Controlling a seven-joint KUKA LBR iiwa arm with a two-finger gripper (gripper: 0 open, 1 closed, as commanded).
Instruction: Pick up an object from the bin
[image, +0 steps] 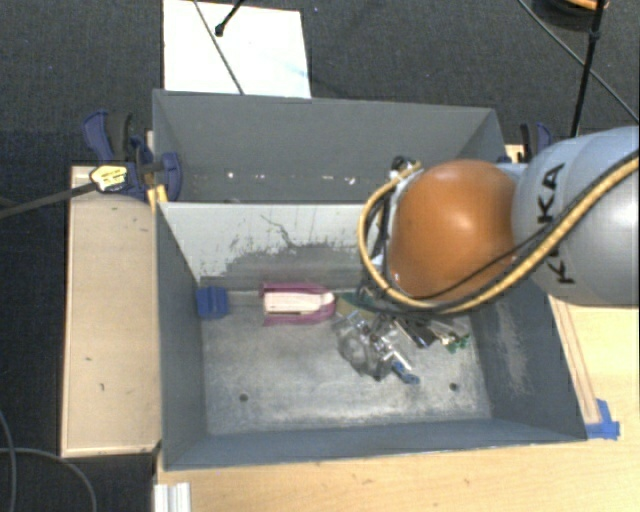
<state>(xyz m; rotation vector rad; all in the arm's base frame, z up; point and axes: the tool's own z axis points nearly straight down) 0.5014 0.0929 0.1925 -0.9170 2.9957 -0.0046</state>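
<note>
Step in hand, as a judgement: closing in for a pick on the floor of the bin (300, 405), right of middle. To do it well the arm should come straight down, centre on one item only, and close fully before lifting; the clutter under the wrist risks a glancing or double grab. The gripper (378, 352) sits low at the floor under the orange wrist cover (450, 230). How far open it is cannot be told, and nothing is seen held. A small blue piece (405, 375) lies just beside it on the front-wall side, and a small green bit (458, 343) sits near it toward the right wall. Further back, along the back wall, are a pink-and-white object (297, 303) and a blue block (212, 302) toward the back-left corner, only the blue block well apart from the gripper.
</note>
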